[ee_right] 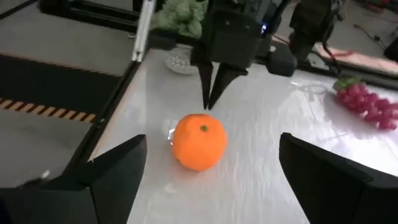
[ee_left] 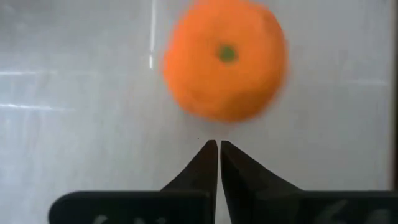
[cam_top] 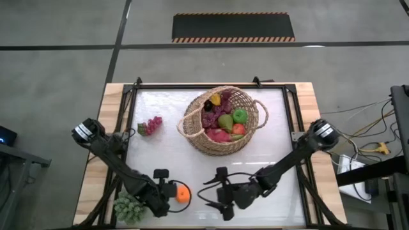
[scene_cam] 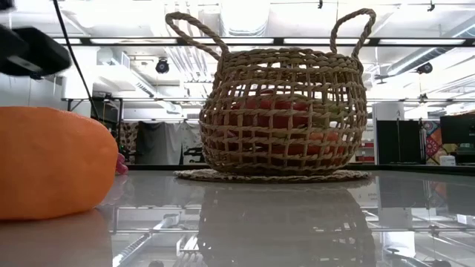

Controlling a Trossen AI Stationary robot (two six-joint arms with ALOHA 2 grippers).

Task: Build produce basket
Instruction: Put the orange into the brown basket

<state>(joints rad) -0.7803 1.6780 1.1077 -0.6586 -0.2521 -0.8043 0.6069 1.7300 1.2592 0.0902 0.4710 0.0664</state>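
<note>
Produce already fills much of the basket (cam_top: 222, 121): a green apple (cam_top: 239, 115), a green pear (cam_top: 225, 121), dark purple grapes (cam_top: 210, 115), red pieces and a bit of yellow lie inside it, so a good part of the job looks done. Two pieces are left out on the table (cam_top: 275, 108). An orange (cam_top: 183, 195) sits well away from the basket, toward the near edge. A pink grape bunch (cam_top: 152, 125) lies off the basket's side nearest the left arm. A green potted plant (cam_top: 129, 207) rests at the table's corner, farther from the basket than the orange.

Both arms crowd the orange rather than the basket. The left gripper (ee_left: 219, 146) is clenched on nothing, its two fingertips pressed together and pointing at the orange, just short of it; the orange sits free on the table. The right gripper (ee_right: 211, 155) stands released and wide on the orange's other side, one finger (ee_right: 109, 171) to each side of the fruit from its own camera, with clear space between them and it, so it grips nothing.

In my judgement the orange is the piece in hand, and it has yet to be grasped and carried across to the basket. After it, the loose grape bunch remains to be brought in.
</note>
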